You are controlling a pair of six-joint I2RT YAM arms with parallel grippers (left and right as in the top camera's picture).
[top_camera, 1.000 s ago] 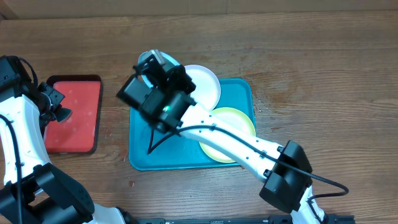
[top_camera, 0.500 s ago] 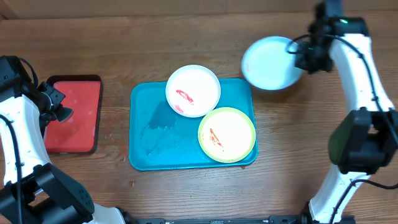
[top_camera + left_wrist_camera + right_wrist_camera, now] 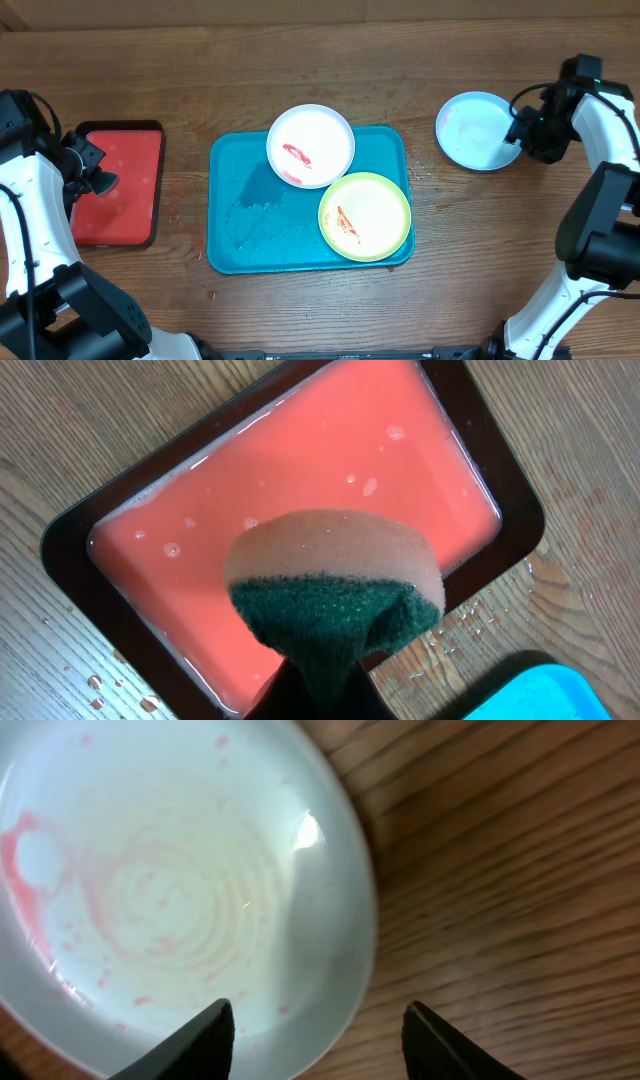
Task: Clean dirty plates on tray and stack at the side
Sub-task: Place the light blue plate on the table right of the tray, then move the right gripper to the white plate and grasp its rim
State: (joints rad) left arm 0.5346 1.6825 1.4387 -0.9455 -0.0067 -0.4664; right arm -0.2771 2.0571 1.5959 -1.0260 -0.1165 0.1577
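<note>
Sponge (image 3: 335, 585) pinched in left gripper (image 3: 320, 685), right gripper (image 3: 318, 1028) spread over blue plate (image 3: 474, 131)

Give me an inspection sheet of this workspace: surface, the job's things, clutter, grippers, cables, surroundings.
Surface: wooden table, water drops beside the red tray.
Job's things: teal tray holds the white plate and the yellow-green plate, both red-smeared; light blue plate lies on the table at right, with faint pink residue.
Clutter: red tray, wet, at left.
Grippers: left gripper holds a sponge above the red tray; right gripper at the light blue plate's rim, jaws open.
Cables: black cable along the left arm.
Surroundings: nothing seen.
</note>
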